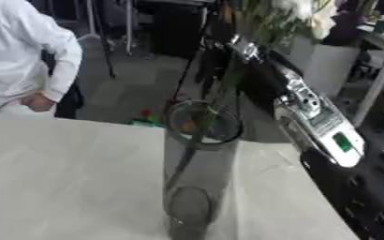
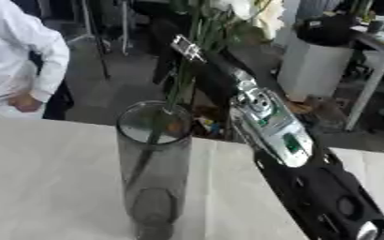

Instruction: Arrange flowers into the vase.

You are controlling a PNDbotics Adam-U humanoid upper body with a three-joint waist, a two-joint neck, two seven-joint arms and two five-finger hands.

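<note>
Vase: tall, clear, smoky-grey glass cylinder, upright on the desk, near the desk's front middle, its round mouth open to the camera and its thick base visible through the wall. Flower stems: a green bundle, tilted, lower ends passing through the mouth and running down inside the vase toward its base; upper part rising up and away to pale blooms and leaves at the top edge of the right eye view. Right hand: at the end of the right arm, which enters from the lower right corner and stretches diagonally past the vase's right side; black with a silver-white forearm casing bearing a small green patch. The hand sits against the stems above the vase mouth, but whether its fingers are curled round them or spread cannot be told, as leaves and dark background cover it. Left hand: shows in neither view. Desk: covered in a plain pale cloth, creased, bare around the vase. Surroundings: grey floor beyond the far desk edge; a small red and green object on the floor just behind the vase; a white cylindrical bin at the upper right; another table's leg at the right edge.
</note>
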